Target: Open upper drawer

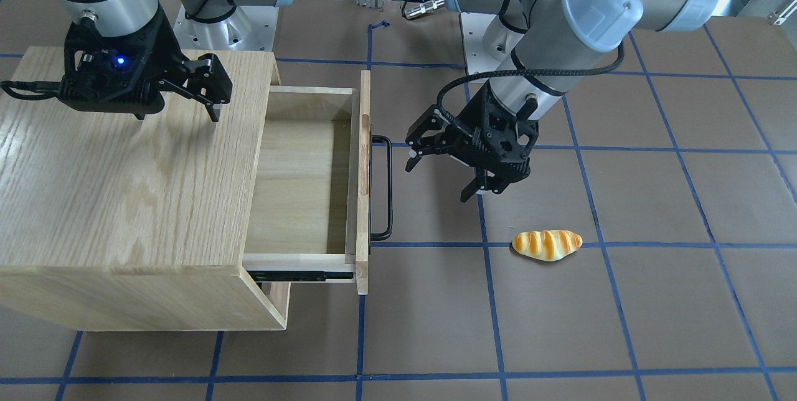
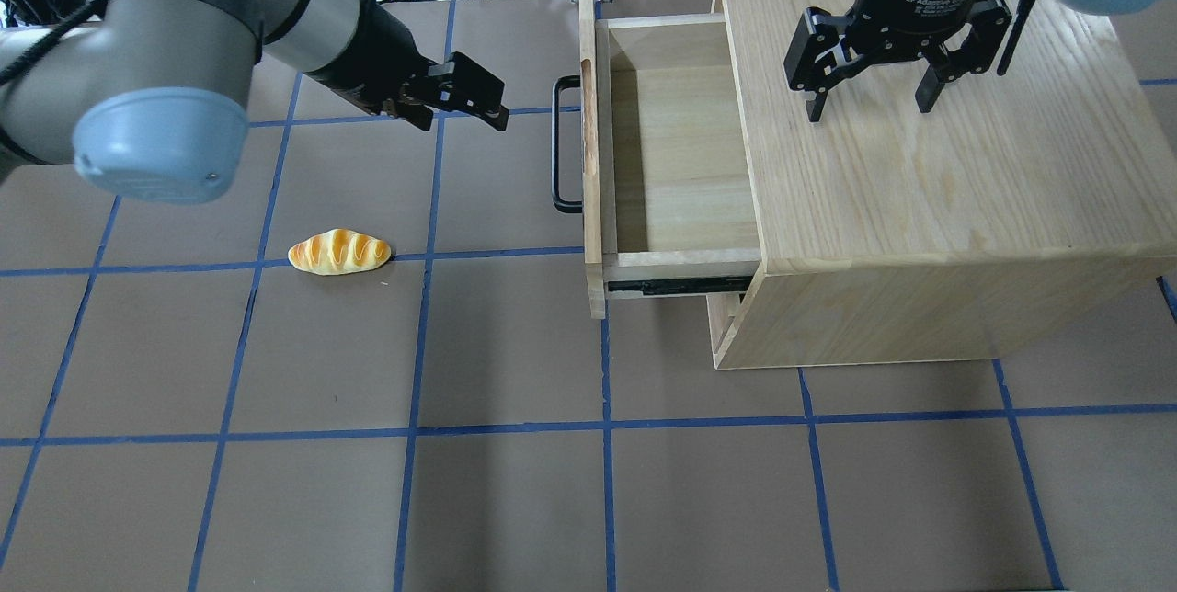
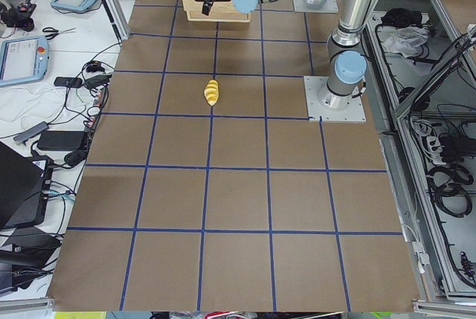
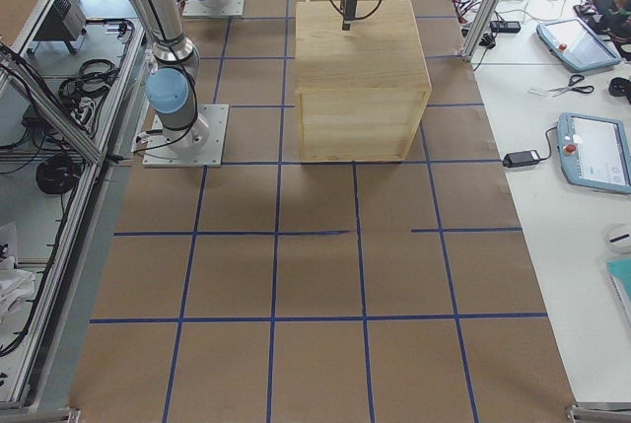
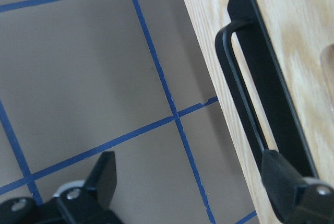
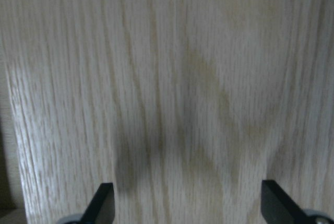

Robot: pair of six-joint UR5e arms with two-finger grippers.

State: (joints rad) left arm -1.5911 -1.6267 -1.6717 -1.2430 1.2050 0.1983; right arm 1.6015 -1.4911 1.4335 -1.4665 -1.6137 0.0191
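The main risk, as I judge it, is undoing work that looks nearly done: the upper drawer (image 1: 311, 177) stands pulled well out of the cabinet (image 2: 919, 206), its bare wooden floor showing and its slide rail (image 1: 299, 276) exposed along the side, so a careless move of the left gripper (image 1: 436, 183) toward the front panel could knock a finger against the black bar handle (image 1: 387, 189) and shove the drawer back in. A further pull could instead run the rail to its stop and drag the whole cabinet across the table (image 1: 622, 326), particularly if the right gripper (image 2: 869, 109) is not pressing down; it hangs low over the cabinet top, and whether its fingertips touch the wood cannot be told. A wide swing of the left arm on its way out could also sweep the bread roll (image 1: 547, 245), which lies on the table near that gripper on the operators' side. The left gripper's jaws are spread wide and hold nothing; the handle lies just beside them and apart from them, on the cabinet side, and in the left wrist view it runs close by one finger without clear contact. The right gripper's jaws are likewise spread and empty over the plain oak top, with the open drawer to their side, toward the left arm
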